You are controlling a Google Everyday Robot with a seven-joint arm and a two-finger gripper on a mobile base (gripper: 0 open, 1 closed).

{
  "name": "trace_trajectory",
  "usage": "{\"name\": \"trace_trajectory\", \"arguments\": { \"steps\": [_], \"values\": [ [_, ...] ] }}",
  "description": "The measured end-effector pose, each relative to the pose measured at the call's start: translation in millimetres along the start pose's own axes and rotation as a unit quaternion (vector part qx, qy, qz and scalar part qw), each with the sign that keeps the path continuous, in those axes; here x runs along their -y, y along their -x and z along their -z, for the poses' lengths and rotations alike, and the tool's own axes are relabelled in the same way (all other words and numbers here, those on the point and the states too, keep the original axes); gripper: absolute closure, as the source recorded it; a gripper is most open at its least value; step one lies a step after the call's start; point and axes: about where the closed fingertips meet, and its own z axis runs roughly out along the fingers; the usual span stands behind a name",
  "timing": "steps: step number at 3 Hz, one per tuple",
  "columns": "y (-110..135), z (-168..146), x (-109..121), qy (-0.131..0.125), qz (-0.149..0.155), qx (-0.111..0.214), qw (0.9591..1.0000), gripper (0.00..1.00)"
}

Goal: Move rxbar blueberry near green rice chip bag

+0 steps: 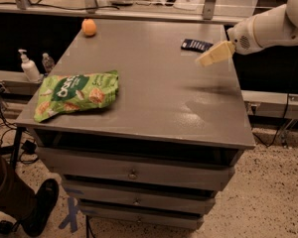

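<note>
The rxbar blueberry is a small flat dark navy bar lying near the far right edge of the grey cabinet top. The green rice chip bag lies flat near the front left corner. My gripper hangs above the right side of the top, just in front of and slightly right of the bar, not touching it. Its cream fingers point down to the left. The white arm reaches in from the right.
An orange ball sits at the far left corner. The cabinet has drawers below. Bottles stand on a ledge to the left. A person's shoe is at the lower left floor.
</note>
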Motion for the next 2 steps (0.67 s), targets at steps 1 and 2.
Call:
{"name": "trace_trajectory", "arguments": {
  "steps": [1, 2],
  "values": [
    [-4, -22, 17, -0.001, -0.005, -0.005, 1.0, 0.0],
    [-6, -40, 32, -0.003, -0.007, -0.007, 1.0, 0.0]
  ]
}}
